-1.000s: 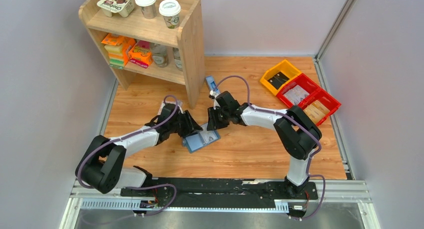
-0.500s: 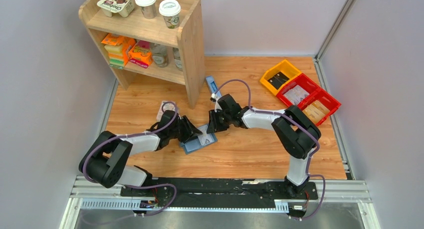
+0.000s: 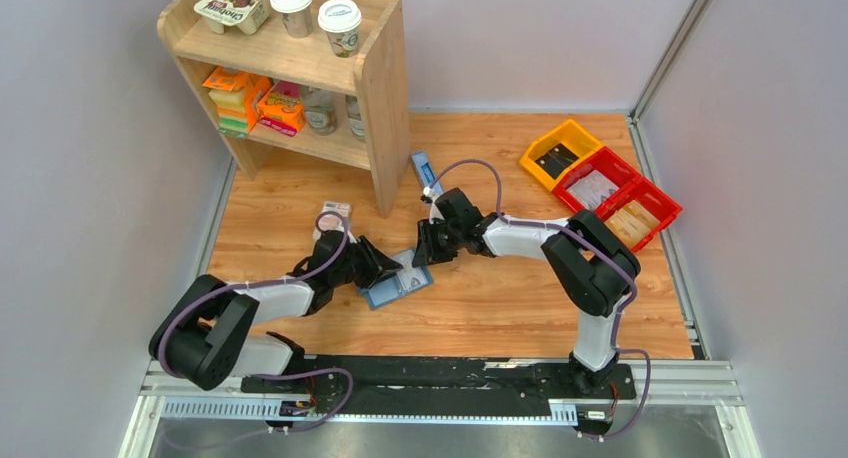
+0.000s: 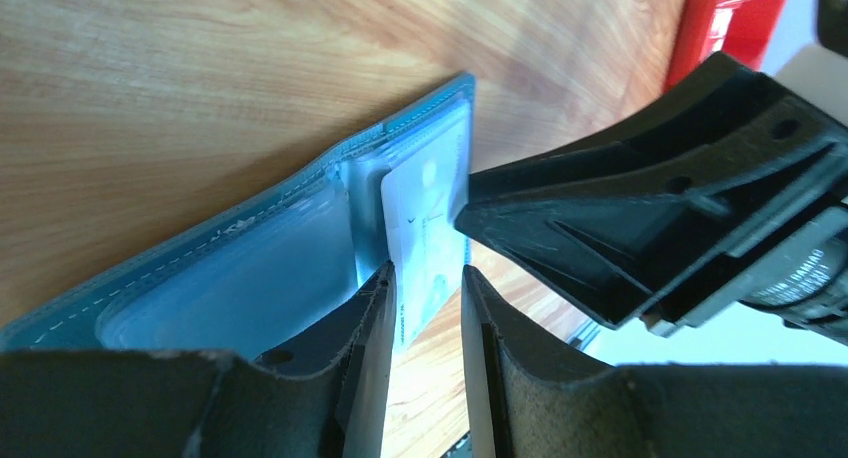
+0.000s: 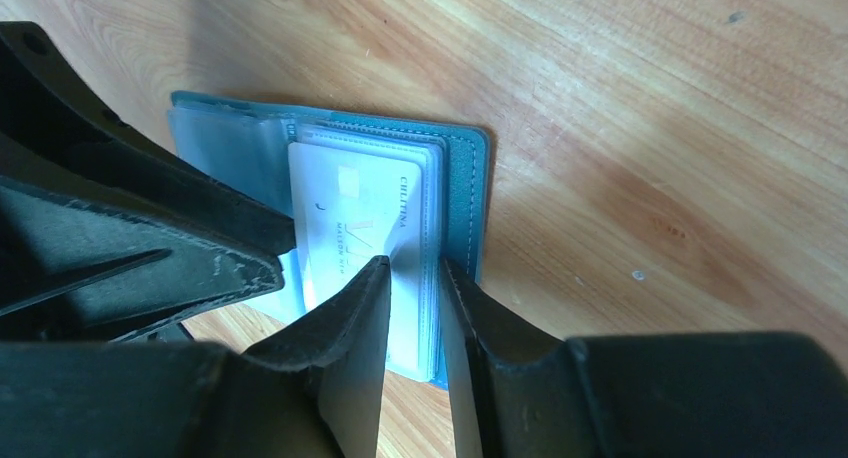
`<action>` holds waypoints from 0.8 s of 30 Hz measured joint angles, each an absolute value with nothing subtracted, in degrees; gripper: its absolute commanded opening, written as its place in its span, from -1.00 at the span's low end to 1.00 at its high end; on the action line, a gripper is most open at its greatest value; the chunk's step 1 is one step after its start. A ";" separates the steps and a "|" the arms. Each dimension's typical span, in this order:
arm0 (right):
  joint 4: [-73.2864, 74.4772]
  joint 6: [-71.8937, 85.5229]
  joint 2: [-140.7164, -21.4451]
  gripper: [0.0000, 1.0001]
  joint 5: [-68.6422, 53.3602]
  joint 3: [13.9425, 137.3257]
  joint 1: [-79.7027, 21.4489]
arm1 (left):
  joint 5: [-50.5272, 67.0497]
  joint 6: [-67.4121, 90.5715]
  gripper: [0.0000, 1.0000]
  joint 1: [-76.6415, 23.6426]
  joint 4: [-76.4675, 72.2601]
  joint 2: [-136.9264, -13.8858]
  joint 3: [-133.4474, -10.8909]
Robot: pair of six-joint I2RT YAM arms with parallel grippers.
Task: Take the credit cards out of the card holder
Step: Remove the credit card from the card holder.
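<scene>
Just in front of the wooden shelf point(image 3: 385, 88), off its right post, flat on the table point(image 3: 520, 298): the card holder point(image 3: 388, 294), spread open, paler pocket panels up, with a white card point(image 5: 345, 213) in the half lying farther right of the shelf.

Leftmost, reaching in low on the near side of the shelf: left gripper point(image 4: 425, 298), fingers narrowly spread astride the white card's near corner, with bare wood visible beside one finger. No pinch yet, by the look of it. Next along, just right of the shelf post: right gripper point(image 5: 410, 273), tips down on the stack of cards and clear sleeves, only a slit between the fingers. Pressing down or nipping an edge, cannot tell.

Risks, as judged:
- Closing on card and sleeve together, and so dragging the whole holder across the wood instead of freeing the card.
- Pulling with too weak a hold-down from the right side, and so lifting the holder or folding it shut.
- Catching two cards at once.
- Knocking fingers together, given two sets crowded on one small patch.

Hard to make out:
- Number of cards behind the white one.
- Depth of the white card in its pocket.
- Printing on the card, legible only in part.
- Closure tab, not seen anywhere.
- From above, much of the holder, covered by both grippers.
</scene>
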State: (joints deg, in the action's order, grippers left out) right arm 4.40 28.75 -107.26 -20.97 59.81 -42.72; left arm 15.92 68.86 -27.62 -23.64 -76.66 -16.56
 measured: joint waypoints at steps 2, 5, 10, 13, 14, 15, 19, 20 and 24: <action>4.14 28.91 -107.39 -0.39 -21.21 59.81 -42.72 | 15.86 69.04 -0.26 -27.59 -23.97 -75.24 -16.25; 3.99 28.99 -107.48 -0.40 -21.39 59.81 -42.68 | 15.75 69.14 -0.26 -27.59 -24.67 -73.84 -16.16; 3.97 29.15 -107.55 -0.43 -21.50 59.81 -42.61 | 15.79 69.28 -0.30 -27.59 -25.74 -73.71 -15.90; 3.97 29.17 -107.63 -0.45 -21.61 59.81 -42.50 | 15.86 69.58 -0.31 -27.59 -27.35 -74.54 -15.35; 3.97 29.17 -107.66 -0.46 -21.63 59.81 -42.50 | 15.90 69.65 -0.31 -27.59 -27.88 -74.96 -15.25; 3.97 29.19 -107.66 -0.47 -21.63 59.81 -42.48 | 16.01 69.73 -0.31 -27.57 -28.62 -75.70 -15.25; 3.97 29.32 -107.77 -0.54 -21.67 59.81 -42.33 | 16.01 69.84 -0.31 -27.31 -30.30 -77.97 -15.25; 3.99 29.36 -107.81 -0.56 -21.71 59.81 -42.26 | 15.99 69.84 -0.30 -27.29 -30.65 -78.54 -15.25; 3.97 29.36 -107.92 -0.62 -21.98 59.81 -42.02 | 15.99 69.84 -0.28 -27.35 -31.53 -80.38 -15.25</action>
